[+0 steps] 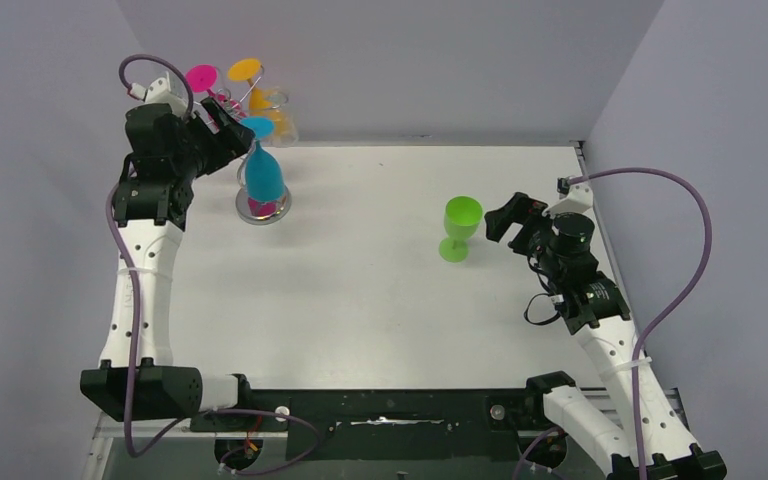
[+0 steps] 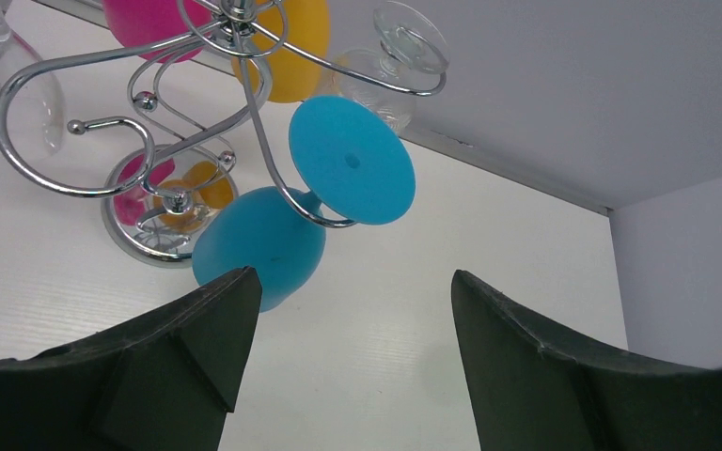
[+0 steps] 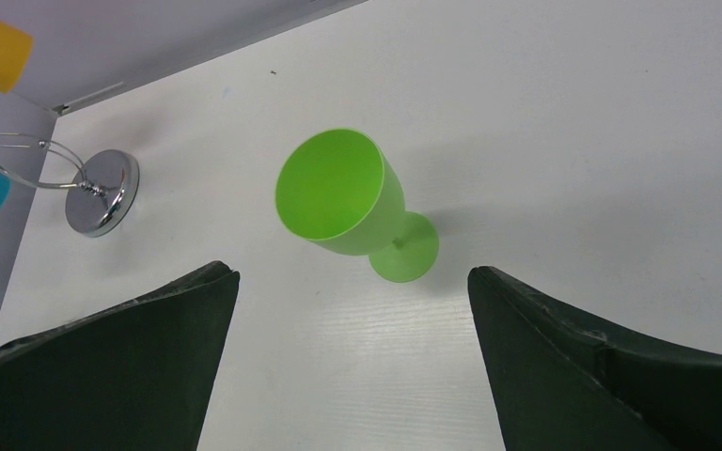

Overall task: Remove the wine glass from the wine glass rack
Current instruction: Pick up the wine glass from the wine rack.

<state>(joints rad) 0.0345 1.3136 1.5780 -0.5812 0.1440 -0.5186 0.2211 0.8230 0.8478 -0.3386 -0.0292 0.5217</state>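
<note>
Top view: the wine glass rack (image 1: 278, 213) stands at the far left of the surface (image 1: 360, 300), with a blue wine glass (image 1: 263, 175) hanging bowl-down on it and the left end effector (image 1: 232, 125) just beside. A green wine glass (image 1: 459, 228) stands upright near the right end effector (image 1: 498, 222).

Left wrist: its fingers (image 2: 202, 329) are spread and empty, with the blue wine glass hooked ahead.

Right wrist: its fingers (image 3: 150, 348) are spread and released, with the green wine glass ahead, untouched.

blue wine glass (image 2: 273, 246) inverted on wine glass rack (image 2: 160, 240) | tool (image 2: 353, 282) jaws wide apart below it
</note>
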